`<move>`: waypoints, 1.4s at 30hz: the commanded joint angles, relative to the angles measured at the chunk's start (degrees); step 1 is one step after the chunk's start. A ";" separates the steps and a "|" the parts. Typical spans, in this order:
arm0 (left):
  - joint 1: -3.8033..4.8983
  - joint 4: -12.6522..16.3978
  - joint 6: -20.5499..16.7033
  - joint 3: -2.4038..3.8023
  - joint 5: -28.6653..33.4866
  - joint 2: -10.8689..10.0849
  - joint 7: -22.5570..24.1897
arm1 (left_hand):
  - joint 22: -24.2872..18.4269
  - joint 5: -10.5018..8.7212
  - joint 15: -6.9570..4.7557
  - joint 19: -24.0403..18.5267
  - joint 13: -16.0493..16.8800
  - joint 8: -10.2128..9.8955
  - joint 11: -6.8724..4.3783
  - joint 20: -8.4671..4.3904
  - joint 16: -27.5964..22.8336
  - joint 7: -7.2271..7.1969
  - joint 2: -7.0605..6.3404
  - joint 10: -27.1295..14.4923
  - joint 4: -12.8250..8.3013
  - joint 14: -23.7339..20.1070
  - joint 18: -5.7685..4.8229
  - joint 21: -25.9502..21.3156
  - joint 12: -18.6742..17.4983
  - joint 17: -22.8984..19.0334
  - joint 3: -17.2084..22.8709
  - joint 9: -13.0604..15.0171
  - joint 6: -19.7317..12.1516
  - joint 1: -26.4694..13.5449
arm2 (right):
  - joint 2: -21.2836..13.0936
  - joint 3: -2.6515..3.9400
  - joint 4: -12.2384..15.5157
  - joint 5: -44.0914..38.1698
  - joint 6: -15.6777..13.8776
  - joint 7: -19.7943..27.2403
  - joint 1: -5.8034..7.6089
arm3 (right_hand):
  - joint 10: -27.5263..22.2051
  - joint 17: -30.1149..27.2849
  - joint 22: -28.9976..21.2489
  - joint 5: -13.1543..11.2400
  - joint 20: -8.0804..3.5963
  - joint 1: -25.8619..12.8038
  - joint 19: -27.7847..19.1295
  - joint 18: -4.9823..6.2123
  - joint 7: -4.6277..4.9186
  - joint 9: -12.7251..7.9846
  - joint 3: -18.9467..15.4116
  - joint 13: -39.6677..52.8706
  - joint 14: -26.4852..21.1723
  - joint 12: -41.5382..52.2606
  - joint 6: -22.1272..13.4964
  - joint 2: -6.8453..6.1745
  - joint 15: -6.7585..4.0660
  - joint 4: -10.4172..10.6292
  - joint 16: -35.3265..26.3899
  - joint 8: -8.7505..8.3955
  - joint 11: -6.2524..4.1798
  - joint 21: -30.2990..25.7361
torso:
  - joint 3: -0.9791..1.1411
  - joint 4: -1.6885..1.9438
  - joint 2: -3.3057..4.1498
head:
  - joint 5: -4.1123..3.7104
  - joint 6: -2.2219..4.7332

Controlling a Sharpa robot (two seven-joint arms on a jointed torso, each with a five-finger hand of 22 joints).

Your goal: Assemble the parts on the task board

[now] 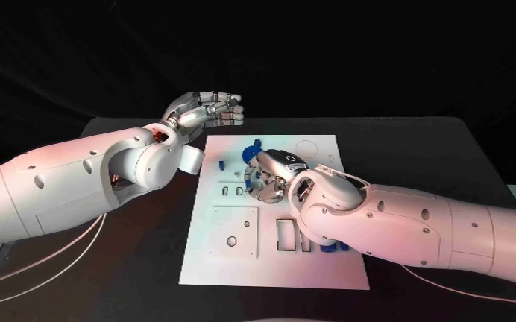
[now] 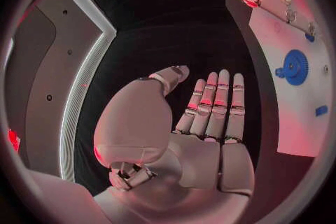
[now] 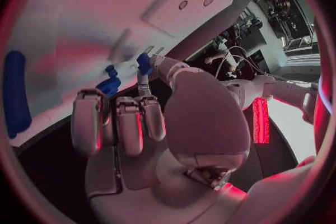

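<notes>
two hands: left hand [image 1: 209, 111] flat, fingers straight, empty; right hand [image 3: 143, 117] pinches small blue part [image 3: 144, 63] over task board [image 1: 323, 270]. you judge part light, stiff, slippery; hold its sides.

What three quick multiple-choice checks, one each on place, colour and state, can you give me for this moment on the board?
1. Where is the right hand?
A. Over the middle of the task board
B. Off the board, on the bare table
C. Raised beyond the table's far edge

2. What colour is the toothed wheel on the board?
A. Grey
B. Blue
C. White

3. What is the left hand doing?
A. Gripping a part
B. Holding nothing, fingers straight
C. Pressing on the board

Answers: 1 A, the head view shows it above the board's centre. 2 B, it is plainly blue against the white plate. 3 B, the left wrist view shows a bare palm.
</notes>
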 commanded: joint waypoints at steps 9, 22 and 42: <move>0.03 0.16 0.38 0.04 -0.26 0.05 0.77 | -0.08 -0.22 0.03 -0.43 0.03 0.51 0.40 -0.09 -0.21 3.11 0.26 -0.21 -0.28 -0.57 0.77 -0.26 0.21 0.09 -0.15 0.09 -0.34 -0.63 | 0.55 -0.04 -0.56 -2.02 0.92 -0.15 -0.74 | 0.00 15.10 5.87 0.18 -0.16 -0.55 0.35 -0.80 -0.67 1.58 0.15 5.70 6.07 -0.39 0.78 -0.11 -0.44 0.11 0.23 -0.02 -0.44 -0.23 | -0.01 0.01 -0.07 | 0.09 -0.06; 0.03 0.16 0.68 0.04 -0.26 0.04 0.59 | -0.08 -0.22 0.03 -0.43 0.03 0.51 0.40 -0.09 -0.21 3.11 0.26 -0.21 -0.28 -0.57 0.77 -0.26 0.21 0.09 -0.15 0.09 -0.34 -0.63 | 1.02 -0.08 -0.97 -2.15 0.27 0.68 -1.38 | 0.06 15.10 5.76 -0.21 -0.19 -0.77 0.29 -0.76 -0.60 1.58 0.06 5.78 6.07 -0.39 0.53 -0.71 -0.43 -0.08 0.23 -0.20 -0.40 -0.42 | -0.05 0.02 -0.04 | 0.16 -0.11; 0.03 0.07 0.94 0.04 -0.27 -0.33 0.22 | -0.09 -0.48 0.04 -0.46 0.03 0.57 0.40 -0.06 -0.19 3.11 0.27 -0.23 -0.26 -0.61 0.79 -0.29 0.22 0.11 -0.21 0.12 -0.38 -0.74 | 1.56 -0.08 -1.64 -2.32 0.77 0.43 -1.70 | -0.29 15.10 5.59 -0.44 -0.10 -1.29 0.18 -0.71 -0.25 1.39 0.06 5.34 6.07 -0.76 -0.36 -1.21 -0.25 -0.05 0.23 -0.82 -0.13 -0.73 | -0.06 -0.02 -0.10 | 0.23 -0.48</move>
